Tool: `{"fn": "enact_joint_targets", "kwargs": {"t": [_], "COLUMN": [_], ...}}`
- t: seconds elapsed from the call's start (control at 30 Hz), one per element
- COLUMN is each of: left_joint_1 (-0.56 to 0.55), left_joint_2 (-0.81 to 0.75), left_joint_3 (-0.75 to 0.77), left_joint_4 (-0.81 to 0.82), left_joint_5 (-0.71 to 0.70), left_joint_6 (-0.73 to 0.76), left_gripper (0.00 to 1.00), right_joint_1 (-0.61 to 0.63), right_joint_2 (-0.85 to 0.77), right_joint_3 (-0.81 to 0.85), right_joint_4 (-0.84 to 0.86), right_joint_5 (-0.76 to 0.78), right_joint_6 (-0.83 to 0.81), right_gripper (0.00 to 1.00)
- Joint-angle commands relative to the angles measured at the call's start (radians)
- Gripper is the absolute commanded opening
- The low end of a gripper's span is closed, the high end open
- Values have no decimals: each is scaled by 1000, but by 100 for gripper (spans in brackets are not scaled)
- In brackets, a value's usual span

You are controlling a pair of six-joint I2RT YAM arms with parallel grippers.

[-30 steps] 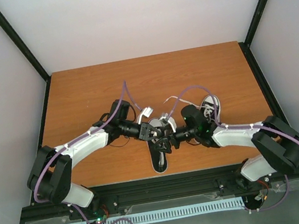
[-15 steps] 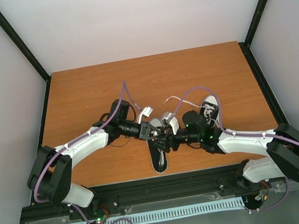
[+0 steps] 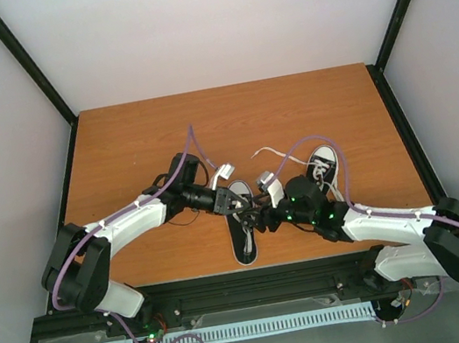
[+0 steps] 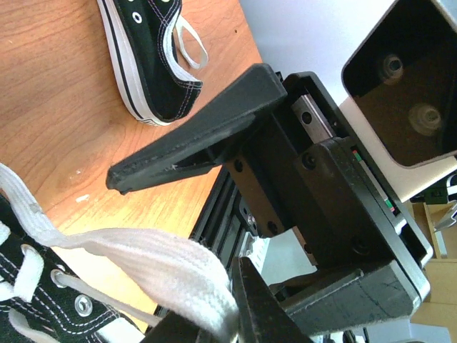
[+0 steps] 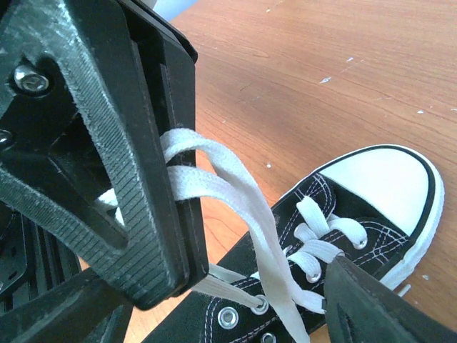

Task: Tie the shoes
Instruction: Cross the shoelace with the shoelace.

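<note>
One black sneaker (image 3: pixel 244 247) lies at the table's near middle, white toe cap toward the far edge. It also shows in the right wrist view (image 5: pixel 357 236). My left gripper (image 3: pixel 242 203) hovers over it, shut on a loop of its white lace (image 4: pixel 178 264); the held lace also shows in the right wrist view (image 5: pixel 214 171). My right gripper (image 3: pixel 261 217) is open, its fingers (image 5: pixel 378 307) spread wide on either side of the left gripper and the lace. It holds nothing. The second sneaker (image 3: pixel 324 162) lies to the right, also in the left wrist view (image 4: pixel 146 57).
A loose white lace (image 3: pixel 273 153) trails left from the second sneaker. The black rail (image 3: pixel 257 278) runs along the table's near edge just below the first sneaker. Purple cables (image 3: pixel 194 147) arc above both arms. Grey walls enclose the table (image 3: pixel 134 135).
My right arm has swung toward the near edge and its gripper has moved slightly right. The left arm and both sneakers have stayed put.
</note>
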State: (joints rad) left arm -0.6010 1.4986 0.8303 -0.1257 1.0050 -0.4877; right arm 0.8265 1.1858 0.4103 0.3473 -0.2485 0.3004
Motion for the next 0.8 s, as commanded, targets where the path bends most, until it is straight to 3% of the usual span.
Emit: {"fn": "enact_joint_targets", "kwargs": {"t": [0.0,0.3,0.77], "left_joint_1": [0,0,0], "left_joint_2": [-14,-16,-8], "left_joint_3": [7,3,-5], "left_joint_4": [30,29,52], "left_joint_5": [2,3,-1], "left_joint_6": [-17,-21,-39], "left_gripper": [6,6,6], "right_joint_1": [10,29,56], "right_joint_2": [-20,39,99], "right_joint_3": [-11,22,55], "right_joint_4": [1,28,76], "right_joint_5": [37,28,131], "right_joint_6": [-18,-36,-11], "right_gripper": [69,67,46]}}
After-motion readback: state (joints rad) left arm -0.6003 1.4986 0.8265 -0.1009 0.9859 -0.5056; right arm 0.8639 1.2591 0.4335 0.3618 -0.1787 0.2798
